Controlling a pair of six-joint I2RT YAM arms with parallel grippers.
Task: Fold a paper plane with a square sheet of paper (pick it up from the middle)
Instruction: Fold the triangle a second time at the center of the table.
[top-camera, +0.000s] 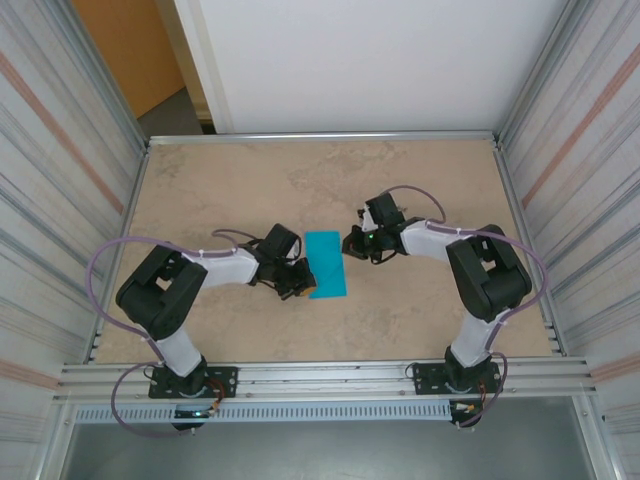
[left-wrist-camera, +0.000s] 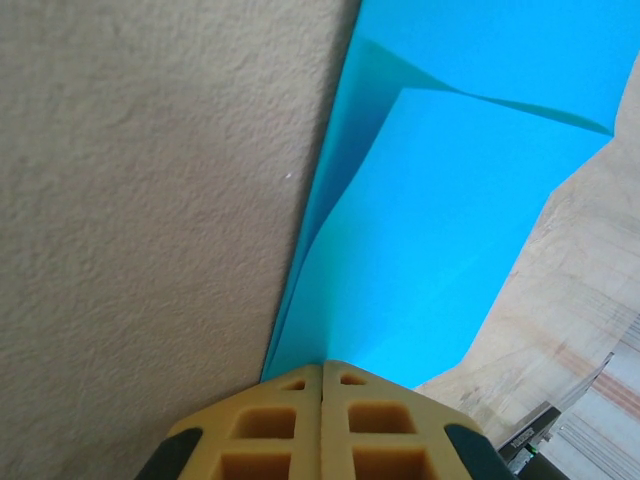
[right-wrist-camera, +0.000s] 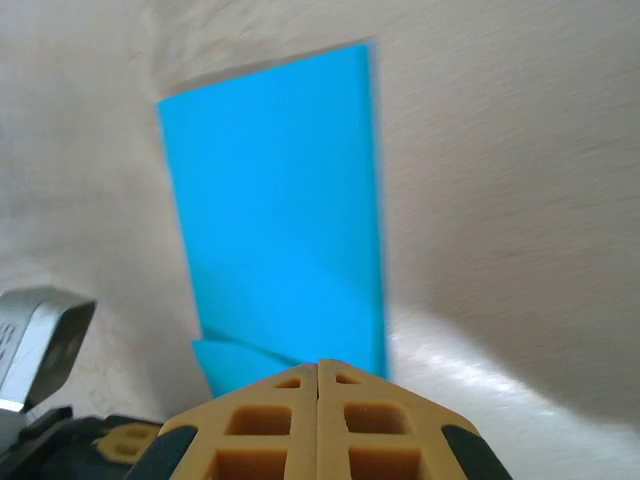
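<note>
One beige stone-patterned table, walled by ribbed metal panels. Two arms: left arm and right arm, both reaching inward to the table's middle. One turquoise sheet of paper, folded to a narrow rectangle, lying at the table's centre between the grippers, its top layer lifted at the left side. Left gripper: fingers pressed together, tips at the paper's near left edge; a pinch cannot be confirmed. Right gripper: fingers pressed together, tips at the paper's far right edge.
</note>
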